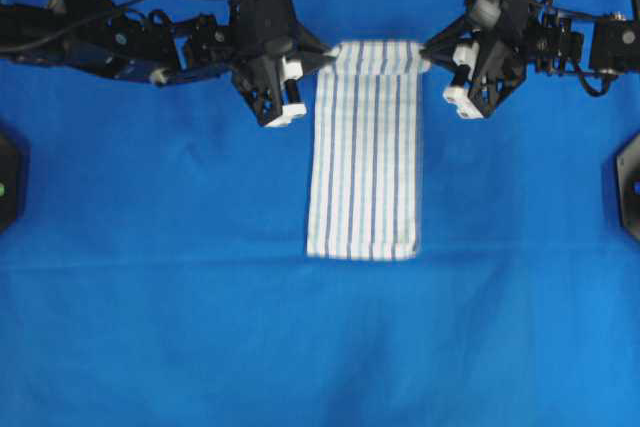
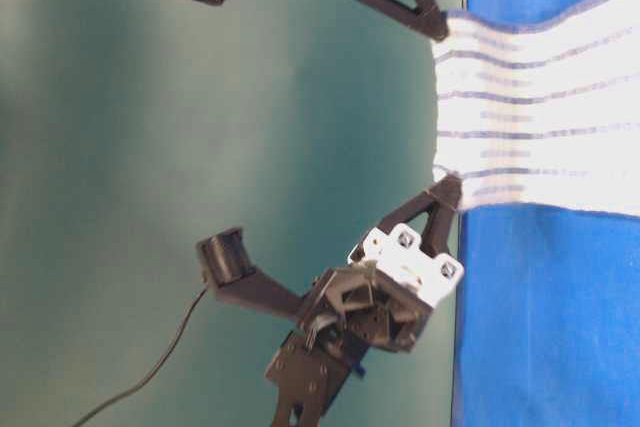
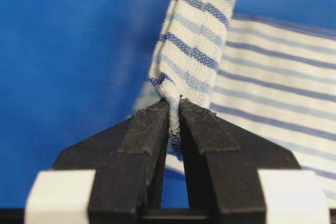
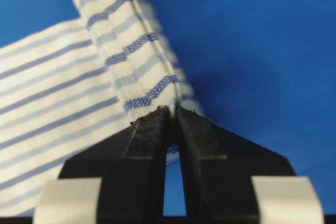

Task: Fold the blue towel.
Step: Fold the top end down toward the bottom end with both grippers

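Observation:
The blue towel (image 1: 365, 152), white with thin blue stripes, lies as a long strip down the middle of the blue cloth, its near end flat and its far end lifted. My left gripper (image 1: 331, 55) is shut on the far left corner; the wrist view shows the pinched towel (image 3: 193, 40) rising from between the closed gripper (image 3: 175, 109). My right gripper (image 1: 427, 52) is shut on the far right corner, where the towel edge (image 4: 131, 51) stands up from the closed gripper (image 4: 173, 113). In the table-level view the towel (image 2: 540, 112) hangs stretched between both grippers (image 2: 447, 192) (image 2: 437, 25).
A plain solid-blue cloth (image 1: 150, 327) covers the whole table. Dark fixtures sit at the left edge (image 1: 8, 187) and right edge (image 1: 630, 182). Both black arms (image 1: 110, 42) (image 1: 560, 42) reach in along the far side.

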Controlling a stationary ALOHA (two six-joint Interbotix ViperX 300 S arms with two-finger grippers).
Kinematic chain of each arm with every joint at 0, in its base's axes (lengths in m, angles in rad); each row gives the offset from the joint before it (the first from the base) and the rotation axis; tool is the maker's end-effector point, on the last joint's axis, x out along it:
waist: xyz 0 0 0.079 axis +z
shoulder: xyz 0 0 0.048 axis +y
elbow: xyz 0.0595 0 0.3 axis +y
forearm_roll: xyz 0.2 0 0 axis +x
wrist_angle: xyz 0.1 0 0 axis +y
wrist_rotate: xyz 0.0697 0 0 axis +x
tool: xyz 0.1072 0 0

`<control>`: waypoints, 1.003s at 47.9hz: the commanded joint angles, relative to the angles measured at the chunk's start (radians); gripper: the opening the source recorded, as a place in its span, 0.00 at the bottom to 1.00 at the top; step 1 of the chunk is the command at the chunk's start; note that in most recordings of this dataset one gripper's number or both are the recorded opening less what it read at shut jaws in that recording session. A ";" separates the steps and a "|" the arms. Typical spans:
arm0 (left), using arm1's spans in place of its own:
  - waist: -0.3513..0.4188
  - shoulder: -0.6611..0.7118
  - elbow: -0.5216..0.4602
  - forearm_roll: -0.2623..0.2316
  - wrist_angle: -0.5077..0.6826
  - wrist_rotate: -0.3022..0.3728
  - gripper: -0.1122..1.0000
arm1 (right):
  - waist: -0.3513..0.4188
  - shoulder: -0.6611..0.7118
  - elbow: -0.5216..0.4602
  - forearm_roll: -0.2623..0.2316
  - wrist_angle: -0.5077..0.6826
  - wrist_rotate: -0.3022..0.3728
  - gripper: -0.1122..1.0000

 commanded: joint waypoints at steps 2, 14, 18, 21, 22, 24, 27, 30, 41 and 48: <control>-0.058 -0.054 0.031 -0.003 -0.008 -0.003 0.14 | 0.067 -0.040 0.017 0.041 0.003 0.002 0.17; -0.187 -0.057 0.058 -0.006 -0.009 -0.064 0.14 | 0.218 -0.048 0.035 0.114 0.017 -0.002 0.17; -0.213 -0.055 0.066 -0.005 -0.011 -0.083 0.14 | 0.261 -0.043 0.037 0.129 0.018 0.002 0.17; -0.229 -0.054 0.074 -0.005 -0.009 -0.089 0.14 | 0.284 -0.038 0.037 0.138 0.020 0.002 0.17; -0.235 -0.052 0.075 -0.005 -0.009 -0.091 0.14 | 0.291 -0.037 0.037 0.141 0.020 0.002 0.17; -0.253 -0.049 0.078 -0.006 -0.011 -0.097 0.14 | 0.311 -0.031 0.035 0.149 0.021 0.002 0.17; -0.279 -0.041 0.080 -0.005 -0.017 -0.104 0.14 | 0.331 -0.023 0.037 0.160 0.025 -0.002 0.17; -0.305 -0.029 0.081 -0.005 -0.029 -0.109 0.14 | 0.350 -0.012 0.037 0.170 0.026 -0.002 0.17; -0.342 0.025 0.087 -0.006 -0.080 -0.124 0.14 | 0.387 0.057 0.035 0.206 0.014 -0.002 0.17; -0.344 0.035 0.091 -0.006 -0.081 -0.143 0.14 | 0.397 0.087 0.031 0.221 0.002 -0.002 0.17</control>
